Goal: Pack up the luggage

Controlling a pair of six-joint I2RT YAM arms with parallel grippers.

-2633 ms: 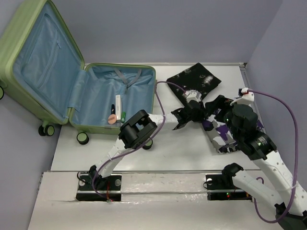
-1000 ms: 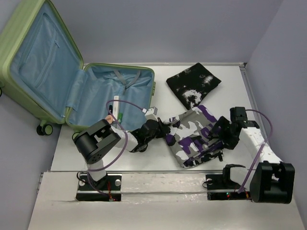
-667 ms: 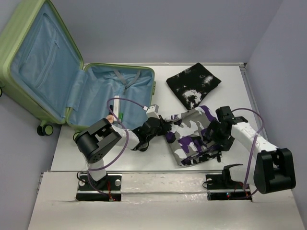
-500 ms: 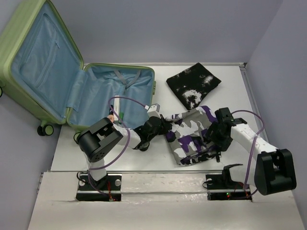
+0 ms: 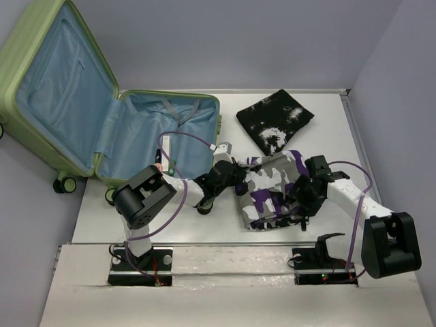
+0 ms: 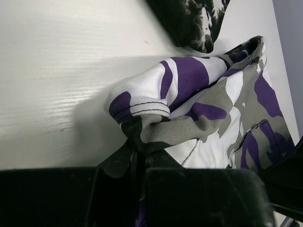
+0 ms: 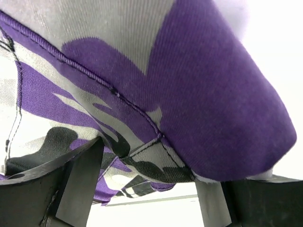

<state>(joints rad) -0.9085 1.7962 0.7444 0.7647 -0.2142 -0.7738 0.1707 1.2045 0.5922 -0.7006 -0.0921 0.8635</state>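
Left gripper [image 5: 233, 180], beside the stiff-shelled, open light-green luggage [image 5: 61, 82] at the left of the table [image 5: 327, 129], is pinching the left edge of the camouflage garment [image 5: 272, 191]. That cloth is looking soft and floppy, best held at both edges; right gripper [image 5: 300, 197] is straddling its right fold, not yet clamping it.

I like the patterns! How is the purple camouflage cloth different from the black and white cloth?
The purple camouflage cloth is bunched up and pinched at one edge by the left tool; the black and white cloth lies flat and nothing touches it. The purple camouflage cloth sits nearer the arms; the black and white cloth lies farther back. Both are patterned and on the table, outside the luggage.
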